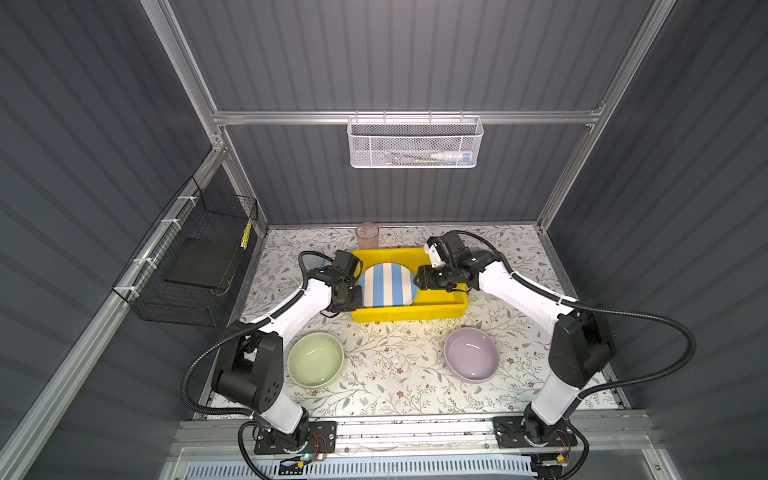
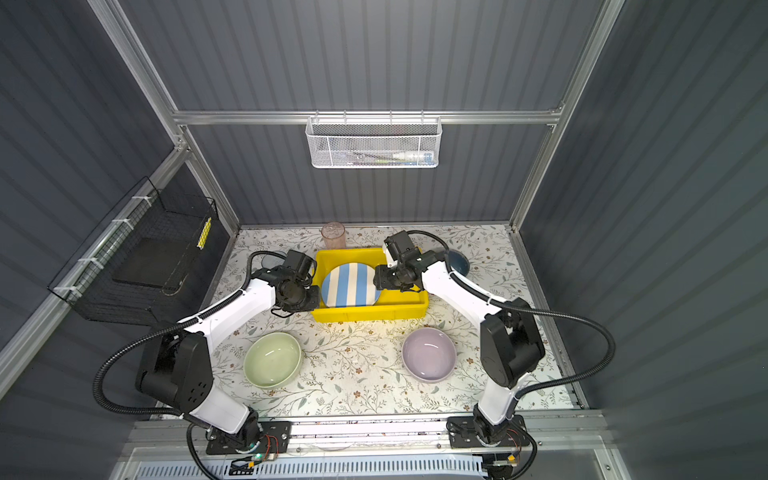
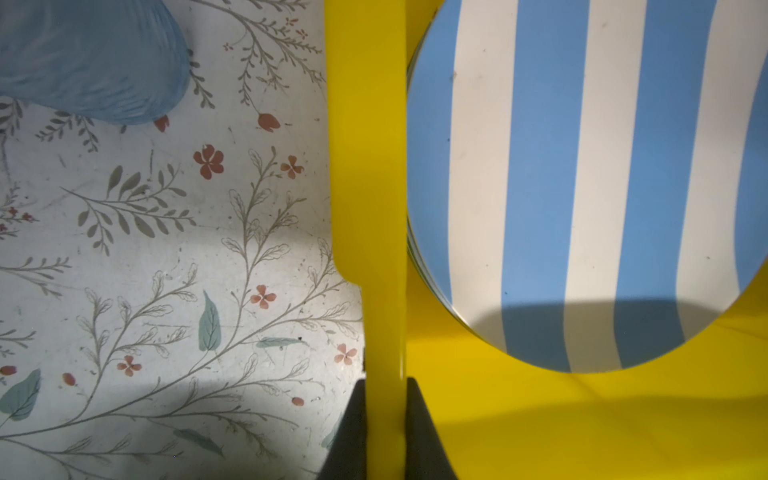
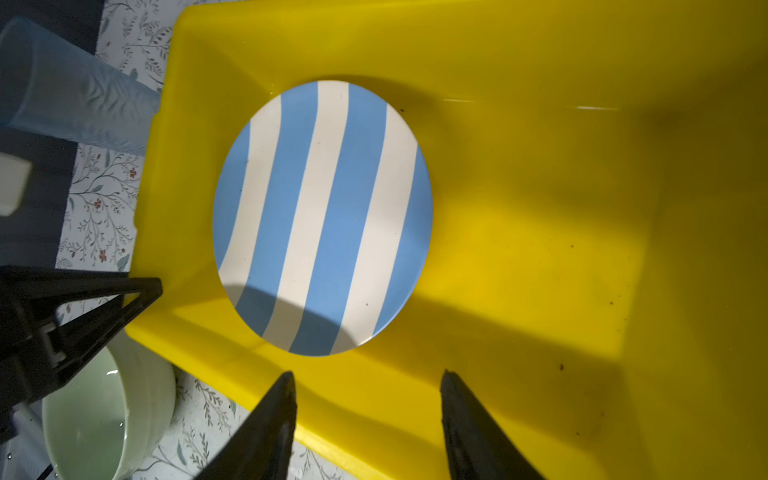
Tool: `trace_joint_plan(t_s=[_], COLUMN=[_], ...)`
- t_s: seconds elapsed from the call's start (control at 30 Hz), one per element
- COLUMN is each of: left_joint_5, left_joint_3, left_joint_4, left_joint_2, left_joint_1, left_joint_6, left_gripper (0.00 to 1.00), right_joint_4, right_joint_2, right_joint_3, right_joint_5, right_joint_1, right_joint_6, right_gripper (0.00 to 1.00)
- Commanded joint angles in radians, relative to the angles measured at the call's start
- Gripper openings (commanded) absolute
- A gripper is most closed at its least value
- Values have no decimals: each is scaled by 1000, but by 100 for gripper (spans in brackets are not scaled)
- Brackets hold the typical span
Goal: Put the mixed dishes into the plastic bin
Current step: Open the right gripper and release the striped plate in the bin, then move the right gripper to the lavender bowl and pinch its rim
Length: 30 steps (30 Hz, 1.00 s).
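Observation:
The yellow plastic bin (image 1: 409, 309) (image 2: 370, 312) stands at the back middle of the table. A blue-white striped plate (image 1: 387, 284) (image 2: 351, 284) (image 3: 582, 187) (image 4: 324, 216) lies flat inside it, and rims of other plates show beneath its edge. My left gripper (image 1: 356, 286) (image 3: 385, 382) is shut on the bin's left wall (image 3: 374, 208). My right gripper (image 1: 417, 282) (image 4: 368, 374) hangs open over the bin, holding nothing. On the table stand a pale green bowl (image 1: 316, 359) (image 4: 104, 415), a lilac bowl (image 1: 471, 353), a blue bowl (image 2: 459, 262), a pinkish tumbler (image 1: 367, 236) and a blue tumbler (image 3: 83, 58) (image 4: 75, 104).
A white mesh basket (image 1: 413, 143) hangs on the back wall. A black wire basket (image 1: 195, 257) hangs on the left wall. The flowered tabletop (image 1: 395, 374) shows between the two front bowls.

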Motion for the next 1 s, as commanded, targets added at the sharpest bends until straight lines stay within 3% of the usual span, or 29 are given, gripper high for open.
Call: trace_joint_plan(t_s=[0.0, 0.27, 0.43, 0.53, 0.73, 0.97], left_joint_5=[55, 31, 20, -25, -66, -81], left_joint_3=[12, 40, 48, 54, 5, -23], left_joint_4=[-53, -93, -118, -160, -167, -207], left_joint_2=[-44, -99, -150, -177, -271, -337], left_joint_1=[-2, -2, -2, -2, -2, -2], left_joint_6=[51, 27, 23, 6, -18, -9], left_gripper=[16, 42, 55, 61, 76, 83], right_joint_4=[-108, -260, -279, -335, -363, -256], right_joint_2=[-91, -361, -526, -605, -642, -617], right_joint_3=[-41, -262, -459, -513, -593, -683], right_joint_5=[46, 130, 54, 114, 153, 100], right_joint_1=[-1, -26, -140, -185, -247, -282], right_joint_6=[-61, -20, 18, 40, 69, 130], right_gripper=[58, 62, 61, 59, 57, 49])
